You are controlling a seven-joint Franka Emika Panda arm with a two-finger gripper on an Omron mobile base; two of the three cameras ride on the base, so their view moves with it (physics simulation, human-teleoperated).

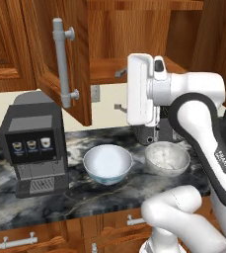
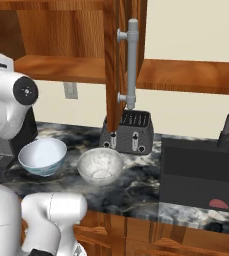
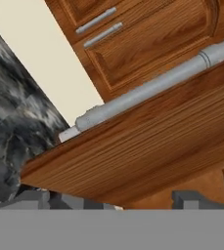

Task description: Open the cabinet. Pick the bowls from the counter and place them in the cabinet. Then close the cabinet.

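Note:
The cabinet [image 1: 109,69] stands with both doors swung open; the left door's grey handle [image 1: 61,64] and the right door's handle [image 2: 131,65] both show. My gripper [image 1: 119,90] hangs in front of the cabinet's lower shelf, above the bowls, open with nothing between its fingers. In the hand view the gripper [image 3: 113,201] faces an open door's wooden face and bar handle [image 3: 147,88] at close range. The white and blue bowl [image 1: 107,164] [image 2: 42,156] and the speckled bowl [image 1: 167,158] [image 2: 100,166] sit side by side on the counter [image 1: 85,197].
A black coffee machine [image 1: 33,143] stands on the counter to the left of the bowls. A toaster [image 2: 127,131] sits behind the speckled bowl, under the right door. Further right is a dark sink [image 2: 201,170] with a faucet [image 2: 228,127]. Drawers [image 1: 18,241] run below.

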